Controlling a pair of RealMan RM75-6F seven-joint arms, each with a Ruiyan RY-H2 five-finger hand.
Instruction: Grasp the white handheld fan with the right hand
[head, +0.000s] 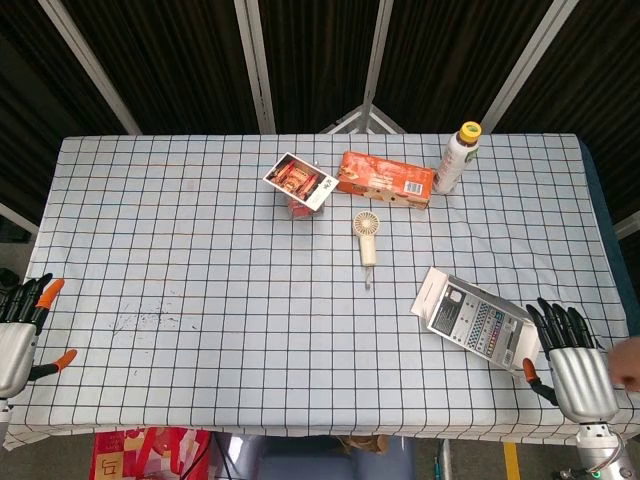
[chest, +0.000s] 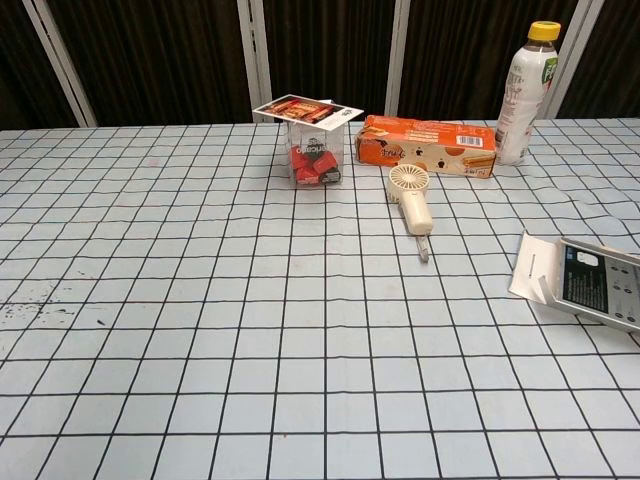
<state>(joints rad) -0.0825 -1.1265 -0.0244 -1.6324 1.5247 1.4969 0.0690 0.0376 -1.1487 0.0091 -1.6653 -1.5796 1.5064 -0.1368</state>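
At the near edge of the table (head: 200, 380), both hands rest idle at opposite corners. Right hand (head: 572, 360): at the near right corner, dark fingers apart and pointing up the table, holding nothing. Left hand (head: 22, 325): at the near left corner, orange-tipped fingers apart, likewise holding nothing. Neither touches any object.

Just beyond the right hand's fingertips lies a flat printed carton (head: 475, 320), set at a slant. It sits between that hand and the middle of the table.

Farther in, slightly right of centre, lies the white handheld fan (head: 366, 236). It rests flat on the checked cloth, round head toward the far side, handle running back toward the near edge, with a short strap tailing off the handle end. Its long axis thus runs near-to-far, roughly in line with the right hand's fingers. From the right hand, the fan lies forward and to the left, well apart. The right hand is clearly the nearer of the two. In my judgement the reach must travel inward over or past the carton, and the handle end presents first.

Beyond the fan stand a clear container with a printed card on top (head: 302, 185), an orange box (head: 385, 177) just behind the fan's head, and a yellow-capped bottle (head: 458, 157) at the box's right end.

Head view shows both hands and the layout in plan. Chest view shows neither hand, but confirms the fan (chest: 411, 196) lies flat, apart from the box, with the container seen to hold red packets.
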